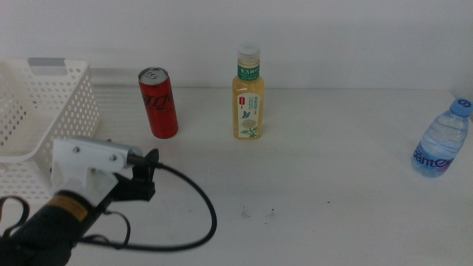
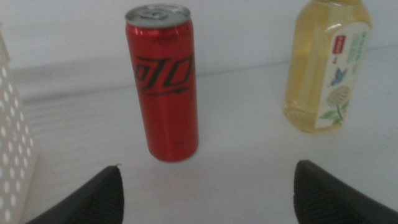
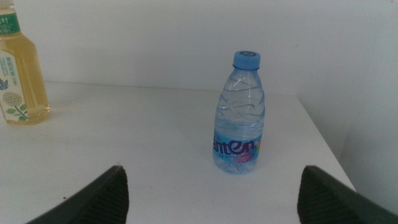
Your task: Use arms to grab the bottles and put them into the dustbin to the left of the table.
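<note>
A slim red can stands upright on the white table, just right of the white perforated dustbin. The yellow tea bottle stands at mid-table and the clear water bottle at the far right. My left gripper comes in from the lower left, short of the can. In the left wrist view the left gripper is open and empty, with the can ahead between the jaws and the tea bottle beside it. The right gripper is open and faces the water bottle; it is outside the middle view.
A black cable loops from the left arm across the table's front. The dustbin wall lies close beside the can. The table's right edge runs just past the water bottle. The tea bottle also shows in the right wrist view.
</note>
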Controlling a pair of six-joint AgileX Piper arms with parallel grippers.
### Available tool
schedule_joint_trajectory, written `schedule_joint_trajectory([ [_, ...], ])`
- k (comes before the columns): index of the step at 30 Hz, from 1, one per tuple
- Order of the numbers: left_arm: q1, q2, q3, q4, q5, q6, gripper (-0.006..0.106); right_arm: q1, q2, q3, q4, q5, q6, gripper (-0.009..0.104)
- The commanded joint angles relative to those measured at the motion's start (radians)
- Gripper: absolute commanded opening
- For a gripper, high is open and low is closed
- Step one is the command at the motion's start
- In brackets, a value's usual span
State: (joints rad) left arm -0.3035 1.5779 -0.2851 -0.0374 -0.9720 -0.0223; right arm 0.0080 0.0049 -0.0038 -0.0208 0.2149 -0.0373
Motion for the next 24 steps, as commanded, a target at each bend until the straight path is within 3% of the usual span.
schedule_joint_trajectory([
  [1, 0.015, 0.021, -0.038, -0.003, 0.018, 0.022, 0.094, -0.008, -0.005, 0.004, -0.003, -0.013, -0.005, 0.090],
  [7, 0.057, 0.115, -0.136, 0.075, 0.015, -0.008, 0.094, -0.008, -0.005, 0.004, -0.003, -0.013, -0.005, 0.090],
  [24, 0.124, 0.345, -0.384, 0.156, 0.020, -0.038, 0.094, -0.008, -0.005, 0.004, -0.001, -0.013, -0.005, 0.090],
])
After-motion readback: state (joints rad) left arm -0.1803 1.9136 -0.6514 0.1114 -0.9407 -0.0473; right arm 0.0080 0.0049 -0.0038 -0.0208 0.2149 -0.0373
